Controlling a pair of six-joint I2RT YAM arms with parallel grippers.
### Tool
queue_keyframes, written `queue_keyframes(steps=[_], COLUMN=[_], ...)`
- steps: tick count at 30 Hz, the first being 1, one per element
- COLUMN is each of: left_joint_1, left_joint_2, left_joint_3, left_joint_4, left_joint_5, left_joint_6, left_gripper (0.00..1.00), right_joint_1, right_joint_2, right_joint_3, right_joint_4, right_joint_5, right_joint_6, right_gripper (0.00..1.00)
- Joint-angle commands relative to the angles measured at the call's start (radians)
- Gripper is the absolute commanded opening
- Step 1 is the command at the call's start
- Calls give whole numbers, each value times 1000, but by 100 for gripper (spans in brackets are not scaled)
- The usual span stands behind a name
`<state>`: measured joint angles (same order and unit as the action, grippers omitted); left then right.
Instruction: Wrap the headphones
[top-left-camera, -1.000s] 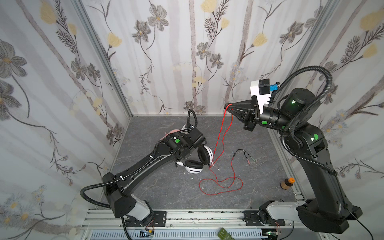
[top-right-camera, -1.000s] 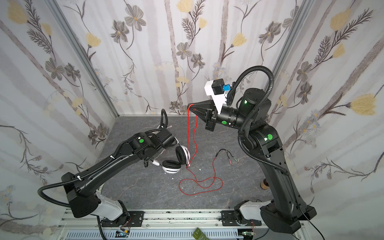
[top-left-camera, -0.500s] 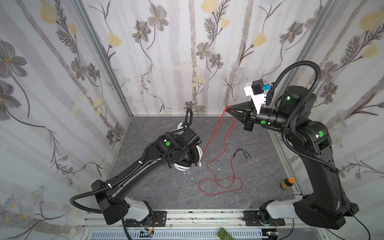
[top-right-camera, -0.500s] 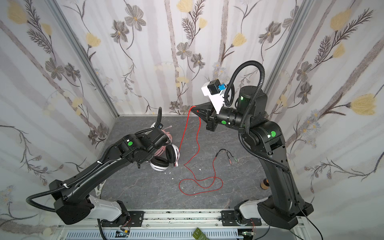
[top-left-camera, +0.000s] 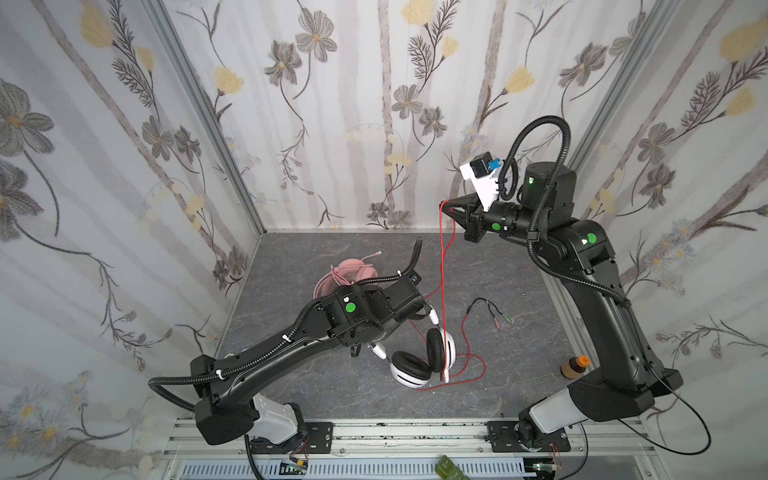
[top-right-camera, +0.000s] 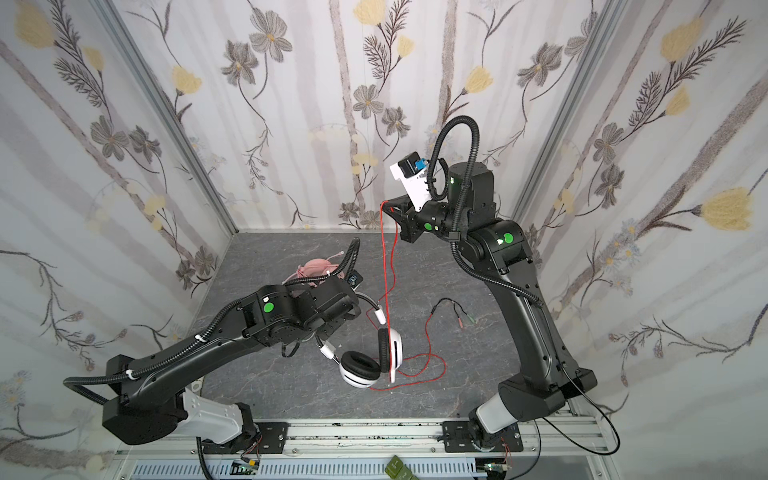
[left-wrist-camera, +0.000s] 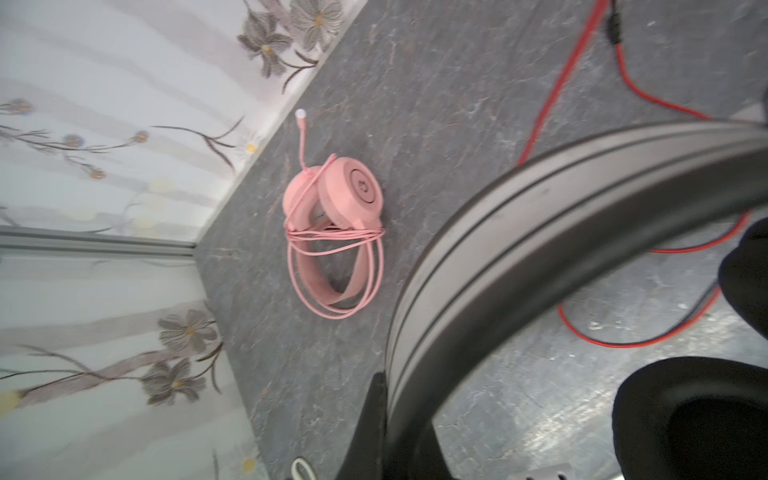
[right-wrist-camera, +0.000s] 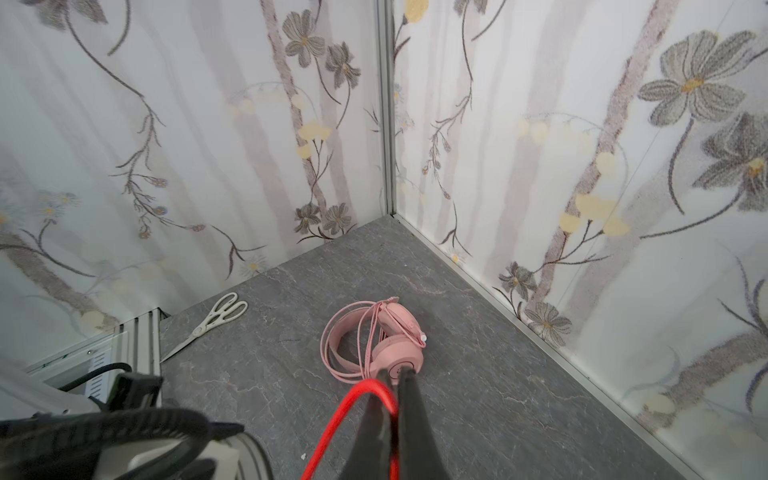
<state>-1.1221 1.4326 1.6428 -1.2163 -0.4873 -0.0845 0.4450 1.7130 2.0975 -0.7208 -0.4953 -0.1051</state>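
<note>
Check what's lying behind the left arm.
The pink headset, lying on the table with its cable wound round it. In both top views the arm covers its near half; the left wrist view shows it whole.

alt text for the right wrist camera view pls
Close in the foreground, the right tool is shut on a thin red cable. Beyond it, an all-pink over-ear headset lies on the grey stone-look floor with its pink cable wound around it. White-handled scissors lie farther off, near the floral-papered walls.
</note>
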Motion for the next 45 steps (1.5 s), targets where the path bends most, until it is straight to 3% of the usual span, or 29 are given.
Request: queue_keyframes(steps=[1, 5, 10, 14, 21, 30, 32, 38, 45], left_joint_1=[-5, -5, -2, 27, 162, 368, 405, 530, 599], left_joint_2=[-24, -84, -129, -169, -217, -133, -111, -52, -37], left_joint_3=[13, 10, 63, 90, 120, 92, 101, 133, 132], left_joint_4=[62, 108, 123, 171, 210, 366, 373, 331, 331], left_joint_5=[162, 222, 297, 360, 435, 534, 529, 545, 580], left_joint_6=[-93, -121, -137, -160, -251, -500, -533, -587, -583], left_gripper=[0, 0, 0, 0, 0, 0, 0, 0, 0], right_joint_1=[-24, -56, -112, -115, -114, -76, -63, -52, -49], right_joint_2=[30, 24, -7, -26, -76, -207, -220, -274, -290], right_joint_3=[-13, -134, -361, -495, -721, -1093, -1137, -1271, -1398], right_joint_4=[50, 96, 259, 341, 467, 906, 960, 1038, 1042], right_joint_5=[8, 14, -133, -172, -227, -391, -398, -357, -277], right_joint_6=[17, 28, 104, 132, 181, 399, 428, 441, 404], right_gripper=[0, 0, 0, 0, 0, 0, 7, 63, 67])
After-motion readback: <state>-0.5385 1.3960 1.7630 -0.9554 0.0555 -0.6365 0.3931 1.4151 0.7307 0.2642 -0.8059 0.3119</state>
